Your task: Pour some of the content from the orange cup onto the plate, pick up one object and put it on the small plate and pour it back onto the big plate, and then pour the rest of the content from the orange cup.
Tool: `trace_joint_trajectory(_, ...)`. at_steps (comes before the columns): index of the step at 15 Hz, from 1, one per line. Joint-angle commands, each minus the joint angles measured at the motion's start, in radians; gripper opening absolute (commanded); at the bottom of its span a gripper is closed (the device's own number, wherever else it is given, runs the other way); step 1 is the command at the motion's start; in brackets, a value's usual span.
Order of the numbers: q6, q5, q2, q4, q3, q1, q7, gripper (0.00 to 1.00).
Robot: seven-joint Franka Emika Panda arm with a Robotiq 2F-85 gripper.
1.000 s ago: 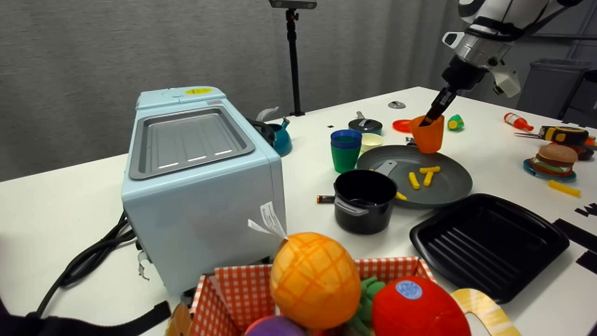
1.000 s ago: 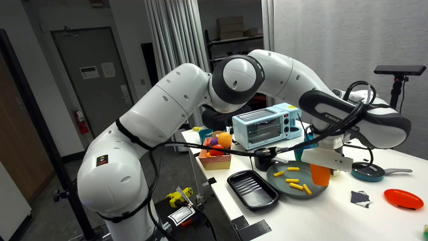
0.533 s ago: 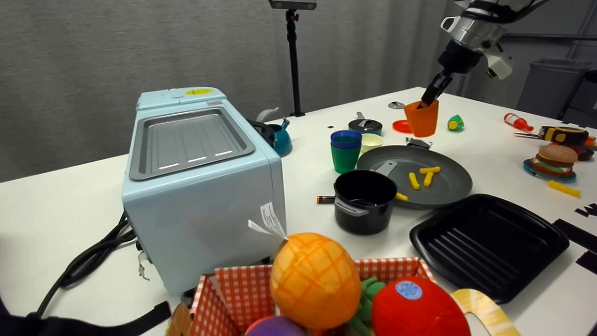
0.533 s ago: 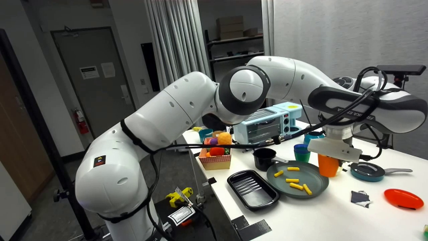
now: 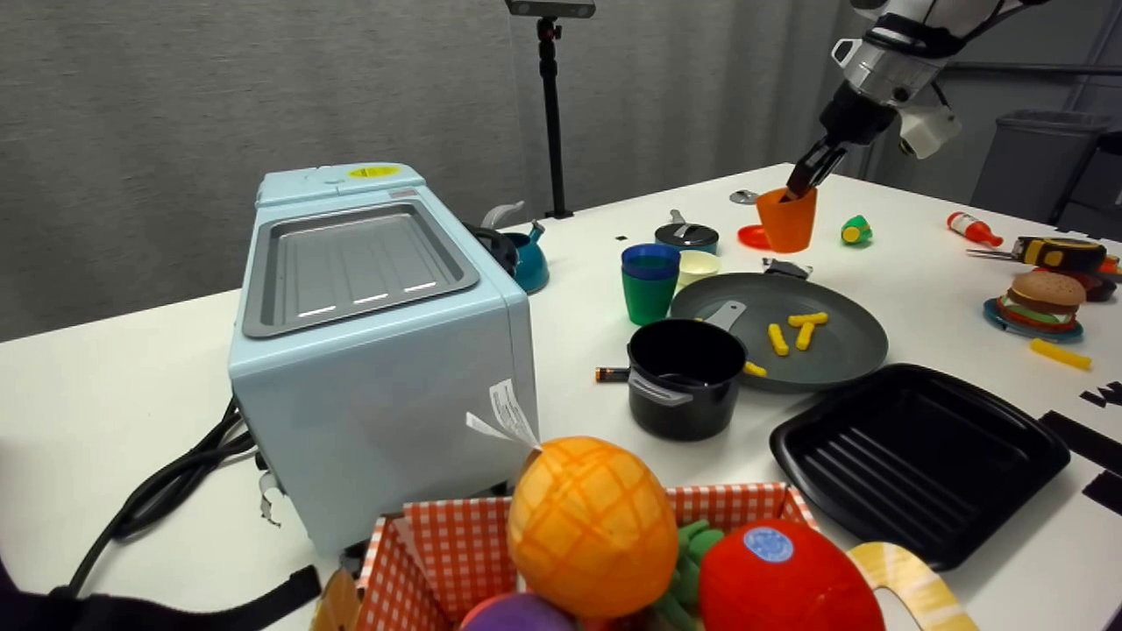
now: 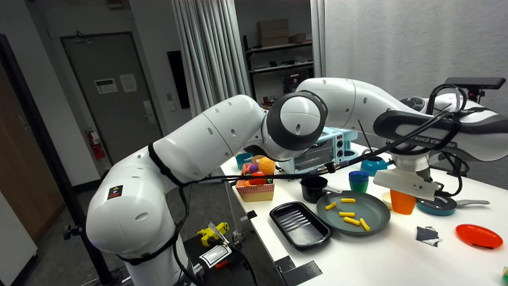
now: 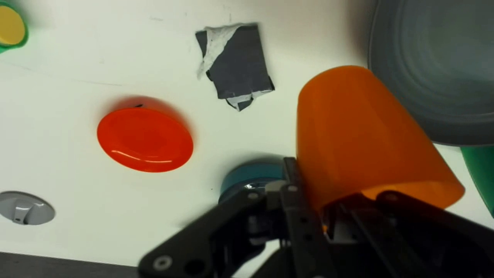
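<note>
The orange cup (image 5: pixel 787 223) hangs above the table, nearly upright, just off the rim of the big plate (image 5: pixel 850 346). My gripper (image 5: pixel 798 187) is shut on its wall, with one finger (image 7: pixel 292 173) outside and the other inside the cup. A white plate on the wrist covers the jaws in an exterior view, where the cup (image 6: pixel 403 202) hangs below it. What the cup holds inside cannot be seen. Several yellow pieces of the content (image 6: pixel 347 214) lie scattered on the big plate (image 6: pixel 375 204). A small bowl (image 5: pixel 699 265), pale yellow, stands behind the big plate; the cup partly covers it in an exterior view.
Close to the big plate are a black pot (image 5: pixel 688 386), a black ridged tray (image 5: pixel 912 456) and stacked blue and green cups (image 5: pixel 650 285). A red dish (image 7: pixel 144 141) and a lidded teal pan (image 6: pixel 436 204) lie beyond. A light-blue toaster oven (image 5: pixel 386 377) stands on the table.
The orange cup has risen and moved off the plate's edge, still in the gripper's hold. It travels right in an exterior view. The yellow pieces on the plate have stayed put.
</note>
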Motion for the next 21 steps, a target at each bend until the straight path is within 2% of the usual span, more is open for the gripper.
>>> trace_joint_trajectory(1, -0.038, 0.012, 0.069, 0.117, -0.04, -0.003, 0.112, 0.03)
trace_joint_trajectory(5, -0.065, 0.003, 0.092, 0.138, -0.057, 0.003, 0.151, 0.03)
trace_joint_trajectory(11, 0.002, 0.015, 0.142, 0.159, -0.047, -0.003, 0.194, 0.03)
trace_joint_trajectory(16, 0.005, 0.016, 0.155, 0.169, -0.052, 0.0, 0.219, 0.03)
trace_joint_trajectory(17, 0.004, 0.016, 0.154, 0.17, -0.052, -0.001, 0.221, 0.18)
trace_joint_trajectory(18, 0.005, 0.016, 0.154, 0.17, -0.052, -0.001, 0.223, 0.37)
trace_joint_trajectory(21, 0.008, 0.015, 0.152, 0.172, -0.05, -0.004, 0.223, 0.58)
